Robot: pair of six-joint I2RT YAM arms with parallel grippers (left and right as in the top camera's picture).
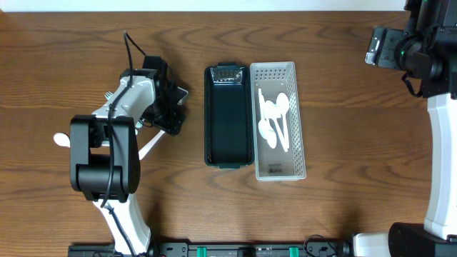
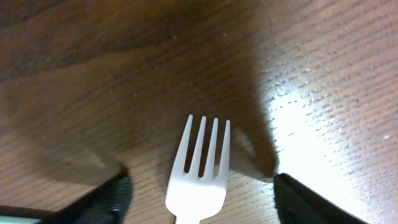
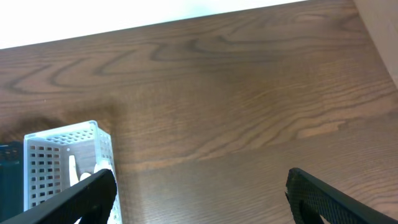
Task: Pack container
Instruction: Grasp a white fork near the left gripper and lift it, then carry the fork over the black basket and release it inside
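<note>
A white plastic fork [image 2: 199, 174] lies on the wooden table, tines pointing away from the left wrist camera. My left gripper [image 2: 200, 198] is open with one finger on each side of the fork's head, not closed on it. In the overhead view the left gripper [image 1: 170, 114] is left of the black container [image 1: 228, 153], and the fork's handle [image 1: 148, 148] sticks out below it. A white perforated basket [image 1: 280, 170] holding several white spoons [image 1: 275, 121] stands against the black container's right side. My right gripper [image 3: 202, 198] is open and empty, high at the back right.
A white rounded utensil end [image 1: 61, 140] shows left of the left arm, partly hidden under it. The basket's corner [image 3: 62, 149] and the black container's edge [image 3: 6, 177] show at the lower left of the right wrist view. The right arm [image 1: 428, 57] stands at the right edge.
</note>
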